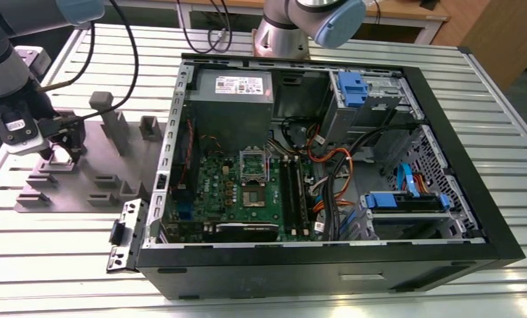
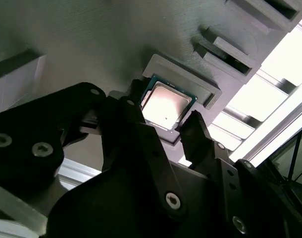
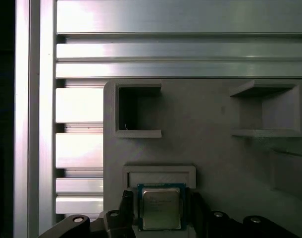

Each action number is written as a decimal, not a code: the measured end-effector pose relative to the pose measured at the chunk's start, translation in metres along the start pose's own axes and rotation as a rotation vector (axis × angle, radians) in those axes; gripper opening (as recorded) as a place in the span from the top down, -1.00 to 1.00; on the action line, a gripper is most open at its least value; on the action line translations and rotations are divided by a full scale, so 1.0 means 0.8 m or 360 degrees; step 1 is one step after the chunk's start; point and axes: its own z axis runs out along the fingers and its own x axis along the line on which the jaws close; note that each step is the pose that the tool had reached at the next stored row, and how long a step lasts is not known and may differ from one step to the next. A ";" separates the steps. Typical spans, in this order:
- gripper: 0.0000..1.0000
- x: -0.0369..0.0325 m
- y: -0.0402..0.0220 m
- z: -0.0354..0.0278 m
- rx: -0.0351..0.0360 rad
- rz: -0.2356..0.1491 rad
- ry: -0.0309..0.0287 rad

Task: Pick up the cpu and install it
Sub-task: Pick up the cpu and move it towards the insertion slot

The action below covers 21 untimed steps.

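While the slatted metal surface [image 1: 475, 119] carries everything, the biggest thing on it is the open computer case [image 1: 334, 271], lying on its side with the motherboard [image 1: 245, 199] facing up. Right beside it, at the exterior view's left, is a grey parts fixture [image 1: 96, 195] full of slots and pockets. The arm hangs over that fixture with its gripper [image 2: 163, 108] down low. The cpu [image 3: 161, 208] sits flat in a shallow raised pocket [image 2: 203, 87] of the fixture, metal top up, not lifted yet.

Gripper is fairly wide open: its black fingers [image 3: 127, 206] straddle the chip, one on each side, just beside its edges. As far as I can make out it isn't clamped on.

What could go wrong, imo: if the fingers close off-centre or catch the pocket rim, the chip could tilt or jam in the pocket. A weak pinch on such thin edges could also let it slip.

The exterior view gives you the case and how far the board is from the fixture. Both wrist views give you the close-up: the chip's seat in the pocket and how the fingers line up with it.
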 end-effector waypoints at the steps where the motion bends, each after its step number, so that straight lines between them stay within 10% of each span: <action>1: -0.24 0.0000 0.0000 0.0000 0.0000 0.0000 0.00000; 21: -0.11 0.0026 -0.0003 0.0027 -0.0020 -0.0001 0.00032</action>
